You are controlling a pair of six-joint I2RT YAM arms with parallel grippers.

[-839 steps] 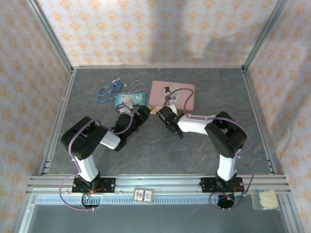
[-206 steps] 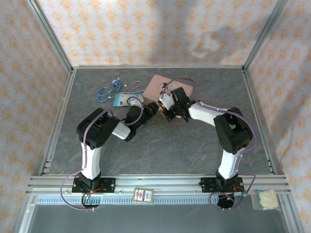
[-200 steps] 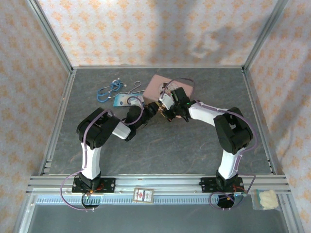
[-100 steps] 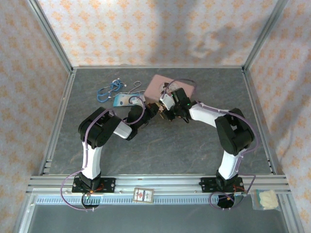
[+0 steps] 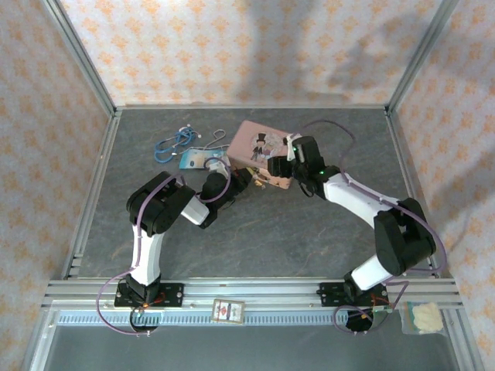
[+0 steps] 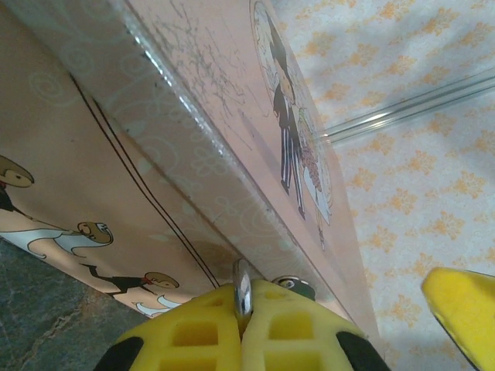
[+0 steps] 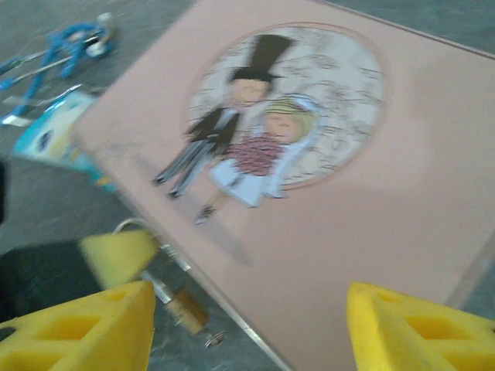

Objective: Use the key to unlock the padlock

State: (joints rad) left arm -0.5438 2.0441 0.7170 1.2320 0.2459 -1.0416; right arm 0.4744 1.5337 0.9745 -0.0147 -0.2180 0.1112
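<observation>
The right end effector (image 7: 251, 328) opened and swung away; the left end effector (image 6: 242, 313) closed on the padlock (image 7: 186, 307).

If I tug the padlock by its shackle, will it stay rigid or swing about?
Likely it swings: the padlock has a small brass body on a thin shackle, free to pivot beside the pink tin. The thin smooth metal pinched in the left gripper may slip or twist. For its size it probably feels dense.
</observation>
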